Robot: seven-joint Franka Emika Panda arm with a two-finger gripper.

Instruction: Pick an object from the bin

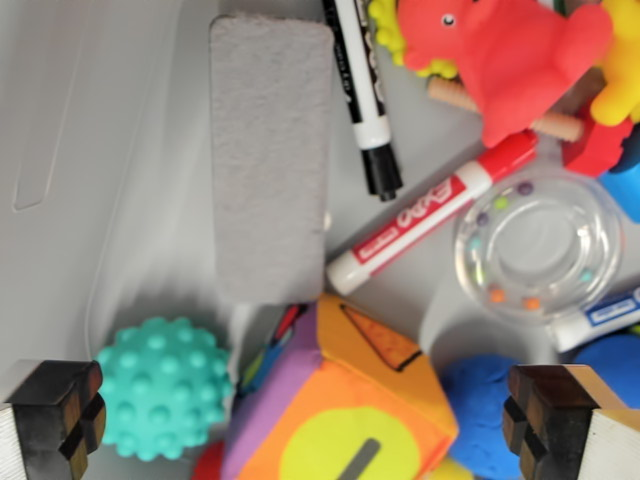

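I look straight down into a grey bin (90, 150) full of toys. My gripper (300, 420) is open, its two fingertips (55, 415) at the bottom corners of the wrist view. Between them lie a teal spiky ball (160, 388) and a soft orange, purple and yellow cube (345, 410). A grey felt eraser (270, 155) lies above them. A red marker (430, 215) and a black marker (362, 95) lie to its right.
A red rubber toy (510, 55) sits at the top right over a wooden stick (555, 125). A clear plastic ring with coloured beads (540, 245) lies at the right, beside a blue marker (605, 315) and a blue ball (485, 415). The bin's left side shows bare floor.
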